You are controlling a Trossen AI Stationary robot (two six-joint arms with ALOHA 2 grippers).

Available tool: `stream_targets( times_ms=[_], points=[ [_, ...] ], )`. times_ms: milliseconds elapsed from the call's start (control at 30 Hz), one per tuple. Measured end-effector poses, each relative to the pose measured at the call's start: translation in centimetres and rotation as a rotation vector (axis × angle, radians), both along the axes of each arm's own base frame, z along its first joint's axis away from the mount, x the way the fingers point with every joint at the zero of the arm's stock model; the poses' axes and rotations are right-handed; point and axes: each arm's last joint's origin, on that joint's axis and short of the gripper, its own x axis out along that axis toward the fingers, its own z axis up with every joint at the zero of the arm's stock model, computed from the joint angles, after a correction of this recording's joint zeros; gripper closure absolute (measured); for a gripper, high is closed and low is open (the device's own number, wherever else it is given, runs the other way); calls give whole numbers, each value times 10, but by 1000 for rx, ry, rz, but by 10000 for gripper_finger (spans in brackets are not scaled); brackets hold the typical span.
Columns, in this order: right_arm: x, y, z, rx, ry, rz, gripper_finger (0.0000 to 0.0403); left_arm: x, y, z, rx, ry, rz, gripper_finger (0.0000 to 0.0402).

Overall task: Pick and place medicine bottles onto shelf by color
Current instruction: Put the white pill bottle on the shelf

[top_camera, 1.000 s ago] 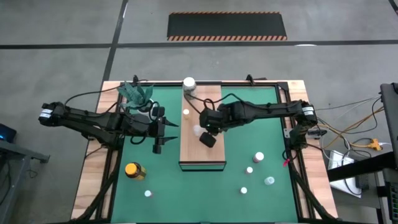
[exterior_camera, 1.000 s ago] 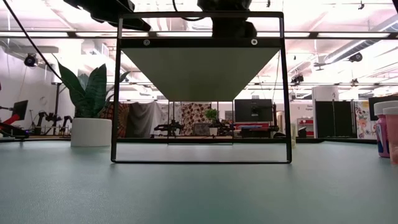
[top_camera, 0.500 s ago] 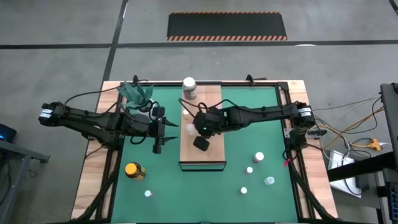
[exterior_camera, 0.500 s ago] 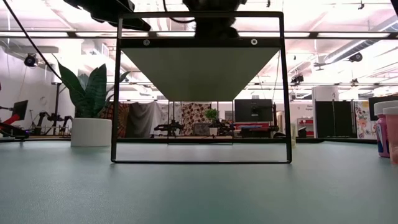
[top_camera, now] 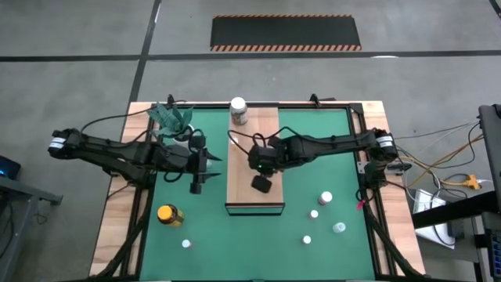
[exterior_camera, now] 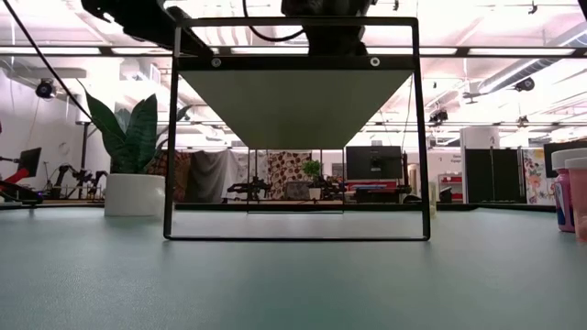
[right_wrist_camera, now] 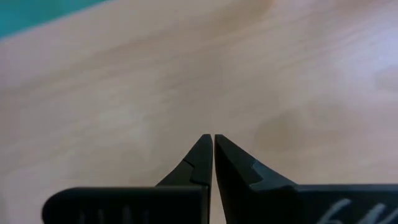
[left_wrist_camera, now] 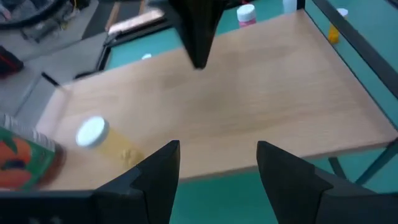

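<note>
My right gripper (right_wrist_camera: 213, 144) sits over the middle of the shelf (top_camera: 266, 200), fingers pressed together on nothing. It's slid left and back in the last second, and the little white bottle from earlier isn't visible now. Left gripper (left_wrist_camera: 217, 165) waits spread, just left of the shelf. White-lidded jar (top_camera: 238, 109) stands at the far end; four small bottles (top_camera: 326, 198) wait right.

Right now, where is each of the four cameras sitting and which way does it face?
High: overhead, straight down on the shelf; both arms show.
Low: table height, level under the shelf; arm parts at top.
Left wrist: past the open left end effector at the shelf.
Right wrist: close above the shelf; shut right end effector.
Shared: the shelf.
</note>
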Motion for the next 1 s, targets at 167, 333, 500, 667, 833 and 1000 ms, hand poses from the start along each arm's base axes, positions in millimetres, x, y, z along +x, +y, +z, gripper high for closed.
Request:
stream_targets(
  times_ms=[167, 333, 500, 667, 833, 1000],
  points=[
    [-9, 9, 4, -22, 47, 62, 394, -10, 1, -8, -97, 101, 71, 205],
    [-21, 18, 16, -41, 53, 126, 394, -13, 4, -16, -149, 153, 229, 205],
    [-36, 28, 32, -72, 21, 188, 394, -20, 6, -27, -97, 340, 282, 205],
    [-52, 34, 48, -85, -55, 237, 394, -23, 12, -33, 92, 522, 194, 205],
    [-65, 37, 56, -94, -128, 268, 394, -14, 30, -46, 133, 669, 149, 213],
    [-78, 37, 55, -91, -158, 273, 394, 3, 52, -67, 169, 798, 142, 230]
  ],
)
